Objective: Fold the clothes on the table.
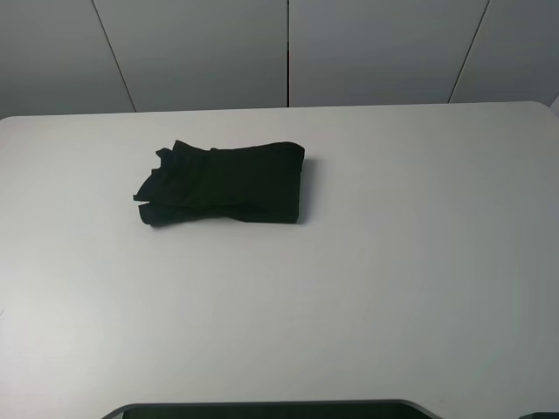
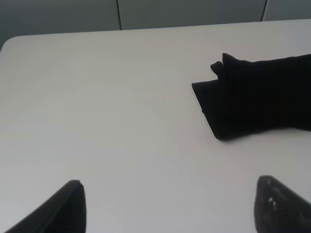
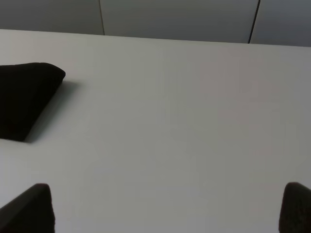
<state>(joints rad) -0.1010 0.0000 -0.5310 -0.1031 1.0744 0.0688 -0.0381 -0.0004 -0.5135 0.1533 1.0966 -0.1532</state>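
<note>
The black T-shirt lies folded into a compact, roughly rectangular bundle on the white tabletop, left of the middle in the high view and toward the far half of the surface. Its right-hand end in that view is a smooth, rounded fold, while the left-hand end is ragged, with several layered edges and small corners sticking out. No print or label shows on the exposed cloth; it reads as plain black. Neither arm appears in the high view apart from dark shapes at the very near edge. In the left wrist view the left pincer hovers above bare tabletop with its two dark fingertips spread wide apart, holding nothing; the shirt sits well ahead of it and off to one side, its layered end facing the camera. In the right wrist view the right pincer is likewise spread wide, its fingertips at the picture's two lower corners, gripping nothing, with only the rounded end of the shirt showing at the edge, well apart from it across plain tabletop. Grey wall panels stand behind the tabletop's far edge.
</note>
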